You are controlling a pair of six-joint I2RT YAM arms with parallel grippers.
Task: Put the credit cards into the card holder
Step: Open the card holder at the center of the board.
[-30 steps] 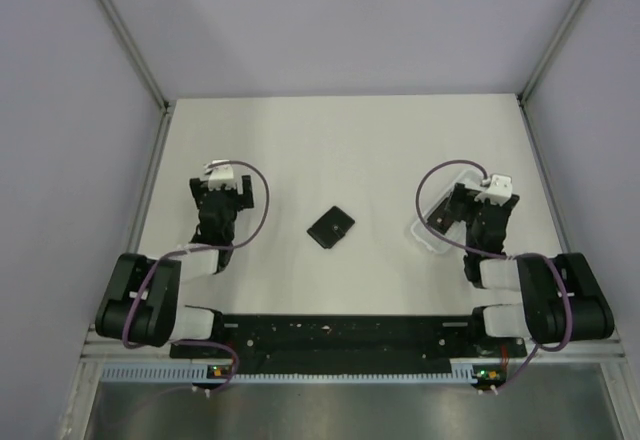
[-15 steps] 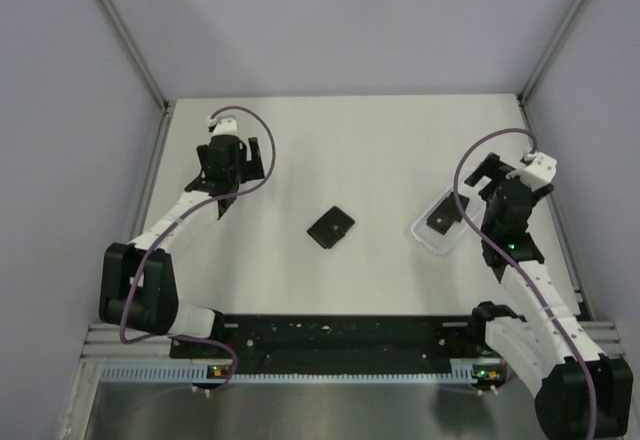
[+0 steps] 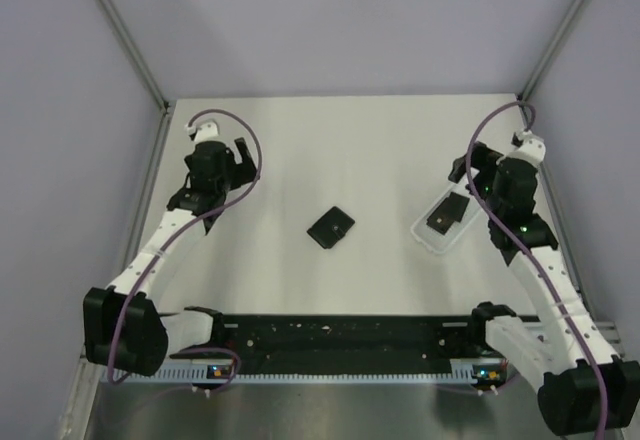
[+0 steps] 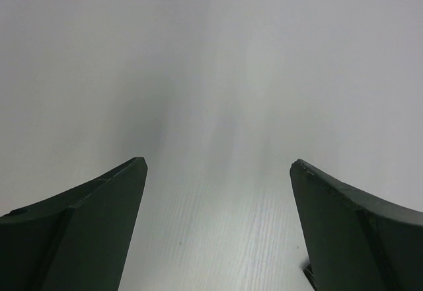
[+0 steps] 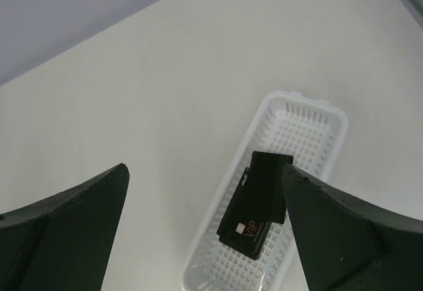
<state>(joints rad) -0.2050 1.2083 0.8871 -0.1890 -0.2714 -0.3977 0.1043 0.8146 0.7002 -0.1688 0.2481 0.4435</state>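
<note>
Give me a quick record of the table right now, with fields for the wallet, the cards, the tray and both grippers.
card holder: lies flat mid-table, on its own, nothing touching it
credit cards: dark, overlapping, lying inside the tray
white tray: slotted plastic, set at an angle to the right of the card holder
left gripper: open, empty, over bare table
right gripper: open, empty, above the tray
progress: no card moved yet

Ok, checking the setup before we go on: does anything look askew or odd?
The credit cards lie in the white tray as a fanned stack, edges not squared. The card holder lies flat mid-table, apart from them.
</note>
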